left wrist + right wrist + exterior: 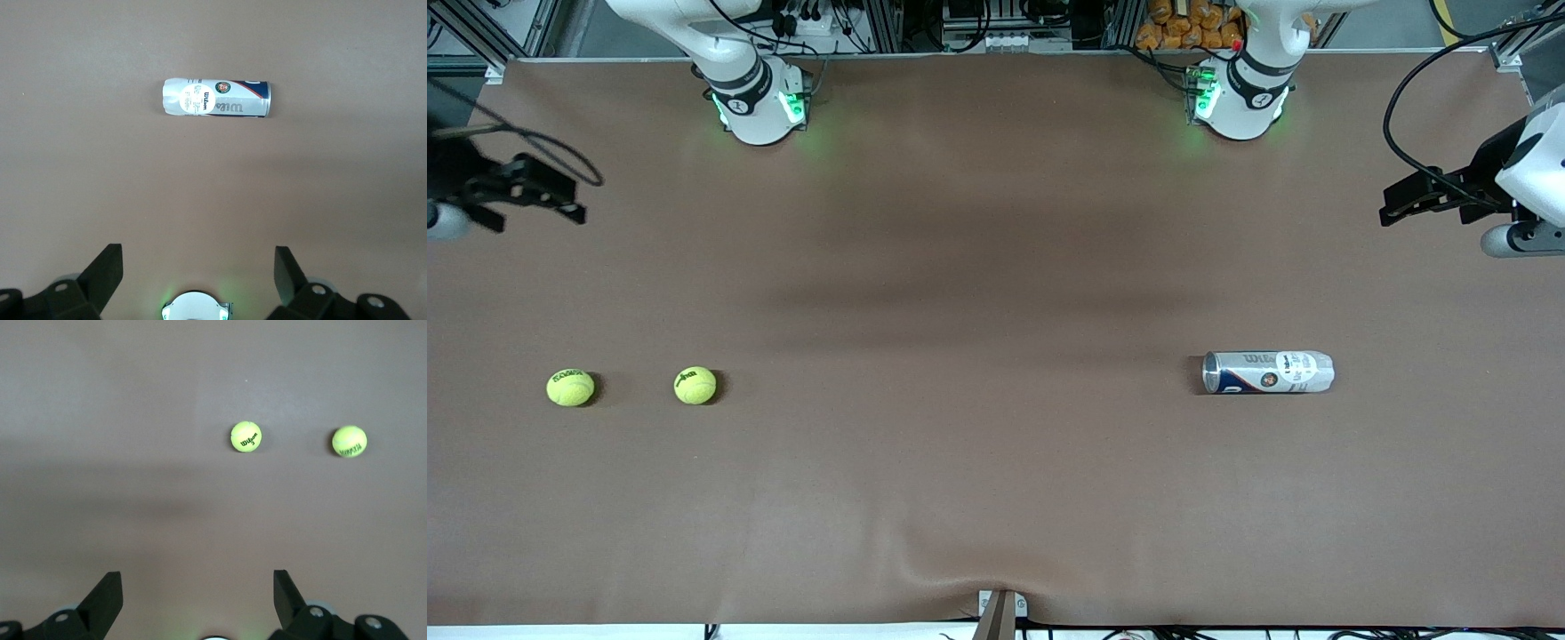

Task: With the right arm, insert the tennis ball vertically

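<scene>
Two yellow-green tennis balls lie on the brown table toward the right arm's end; both also show in the right wrist view. A silver Wilson ball can lies on its side toward the left arm's end and shows in the left wrist view. My right gripper is open and empty, up in the air at the right arm's end of the table. My left gripper is open and empty, up at the left arm's end.
The two arm bases stand along the table's edge farthest from the front camera. A small bracket sits at the table's nearest edge. The brown mat lies bare between the balls and the can.
</scene>
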`<action>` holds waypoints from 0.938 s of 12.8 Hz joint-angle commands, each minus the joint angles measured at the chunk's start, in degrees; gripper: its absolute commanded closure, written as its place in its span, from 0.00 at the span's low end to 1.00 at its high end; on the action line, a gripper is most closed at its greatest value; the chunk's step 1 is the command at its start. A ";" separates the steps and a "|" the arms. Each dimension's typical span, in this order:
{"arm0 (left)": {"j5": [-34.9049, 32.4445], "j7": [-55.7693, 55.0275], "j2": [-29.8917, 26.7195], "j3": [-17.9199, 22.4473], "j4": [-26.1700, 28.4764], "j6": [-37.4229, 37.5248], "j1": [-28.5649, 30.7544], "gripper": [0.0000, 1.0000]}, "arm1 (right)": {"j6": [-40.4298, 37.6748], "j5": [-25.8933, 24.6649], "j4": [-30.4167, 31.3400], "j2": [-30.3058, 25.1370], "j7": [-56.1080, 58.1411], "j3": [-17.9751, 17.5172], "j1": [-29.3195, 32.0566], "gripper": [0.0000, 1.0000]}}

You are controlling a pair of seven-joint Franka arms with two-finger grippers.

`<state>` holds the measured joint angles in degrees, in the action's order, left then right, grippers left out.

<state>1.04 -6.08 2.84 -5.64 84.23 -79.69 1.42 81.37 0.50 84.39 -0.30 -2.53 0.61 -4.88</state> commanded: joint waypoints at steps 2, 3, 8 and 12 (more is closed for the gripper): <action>-0.25 -1.12 -0.03 -0.16 -0.56 -0.11 0.25 0.00 | 5.64 -2.62 4.72 -2.25 5.16 -0.97 3.20 0.00; -0.24 -1.21 -0.03 -0.16 -0.65 -0.11 0.42 0.00 | 5.82 -2.44 4.64 -2.08 5.17 0.08 3.65 0.00; -0.60 -0.68 0.15 -0.16 -0.82 -0.11 0.43 0.00 | 6.17 -2.61 4.47 -1.81 5.70 0.71 3.74 0.00; -0.77 -0.77 0.24 -0.16 -0.74 -0.11 0.42 0.00 | 5.64 -3.32 4.91 -1.81 5.35 0.44 3.83 0.00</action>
<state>1.04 -6.19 2.84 -5.61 84.16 -79.70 1.65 86.84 -1.75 88.12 -1.13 2.88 1.48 -1.34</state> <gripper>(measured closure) 0.000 0.000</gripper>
